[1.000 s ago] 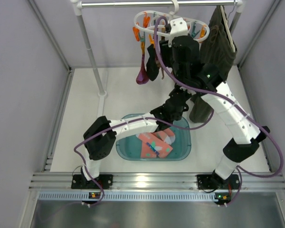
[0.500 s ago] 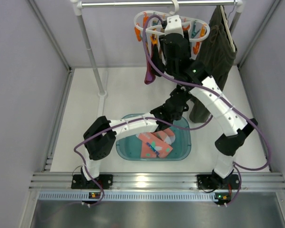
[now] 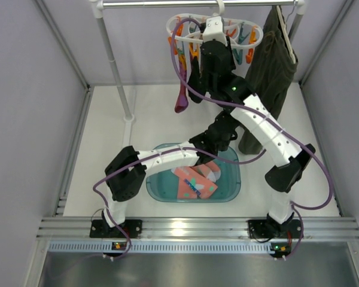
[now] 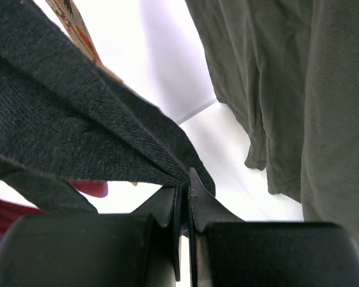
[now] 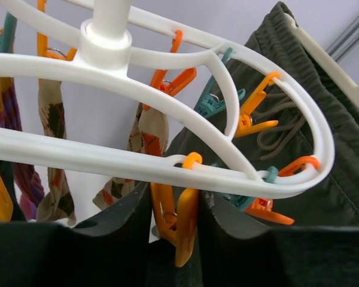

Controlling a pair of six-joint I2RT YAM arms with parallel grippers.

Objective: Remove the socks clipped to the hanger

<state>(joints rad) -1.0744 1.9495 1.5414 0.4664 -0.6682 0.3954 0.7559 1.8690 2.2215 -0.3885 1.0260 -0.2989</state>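
Note:
The white ring hanger (image 3: 239,31) with orange and teal clips hangs from the top rail. My right gripper (image 3: 210,37) is raised under its rim (image 5: 227,125), and its fingers are closing on an orange clip (image 5: 178,222). Argyle socks (image 5: 148,134) hang from clips beyond. A black sock (image 3: 194,84) and a purple-red sock (image 3: 180,98) hang below the hanger. My left gripper (image 4: 185,185) is shut on the lower end of the black sock (image 4: 66,119). In the top view it (image 3: 222,127) is partly hidden by the right arm. Pink dotted socks (image 3: 194,182) lie in the basin.
A teal basin (image 3: 234,190) sits on the floor between the arms. A dark olive garment (image 3: 274,66) hangs on a pale hanger just right of the ring hanger, close to both grippers (image 4: 299,89). A white rail post (image 3: 115,66) stands at the left.
My right arm has moved in toward the hanger and is now closing on an orange clip. The hanger and hanging socks swung slightly left. The left arm has not moved.

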